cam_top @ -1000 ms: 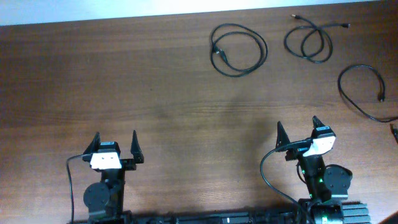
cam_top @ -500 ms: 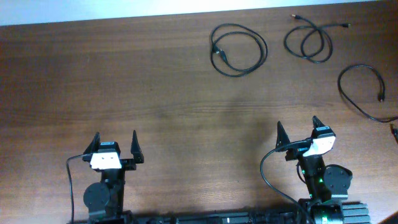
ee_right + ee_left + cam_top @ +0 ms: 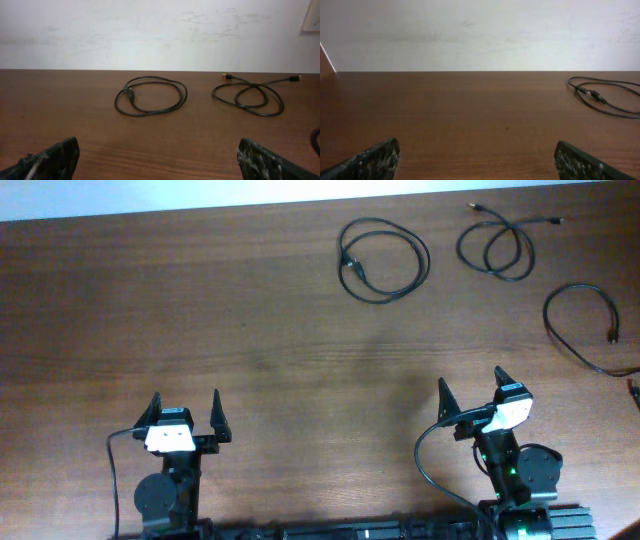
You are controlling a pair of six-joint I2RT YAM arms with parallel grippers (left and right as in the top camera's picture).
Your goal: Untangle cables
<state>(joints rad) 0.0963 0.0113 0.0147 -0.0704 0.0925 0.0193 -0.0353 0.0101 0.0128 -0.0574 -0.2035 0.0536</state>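
Observation:
Three thin black cables lie apart at the far right of the table. One is a round loop, one a double loop with plug ends, and one an open arc by the right edge. The right wrist view shows the round loop, the double loop and a bit of the arc. The left wrist view catches only the round loop. My left gripper is open near the front edge. My right gripper is also open, well short of the cables. Neither holds anything.
A pale wall rises behind the far edge of the brown wooden table. Thicker black wires run from the arm bases at the front edge.
My right gripper has shifted slightly to the left. The left arm and the cables have not moved.

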